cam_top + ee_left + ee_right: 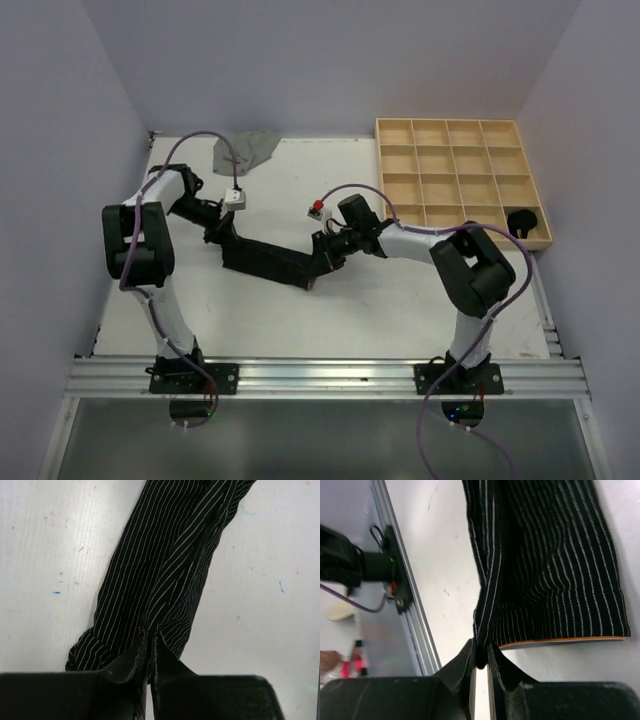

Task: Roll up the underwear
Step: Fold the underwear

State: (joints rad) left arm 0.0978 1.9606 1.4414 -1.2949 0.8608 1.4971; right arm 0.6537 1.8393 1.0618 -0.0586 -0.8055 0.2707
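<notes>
A black pinstriped brief (270,262) is stretched across the white table between my two grippers. My left gripper (222,236) is shut on its left end; in the left wrist view the striped cloth (160,575) runs up from the pinched jaws (151,642). My right gripper (325,250) is shut on its right end; the right wrist view shows a folded edge of the cloth (545,565) pinched between the jaws (481,655), with an orange-edged hem to the right. A plain grey brief (245,150) lies crumpled at the back left. A black brief (525,220) sits in the tray's near right compartment.
A wooden grid tray (462,180) stands at the back right. The aluminium rail (330,375) runs along the near edge. White walls close in the back and sides. Purple cables loop over both arms.
</notes>
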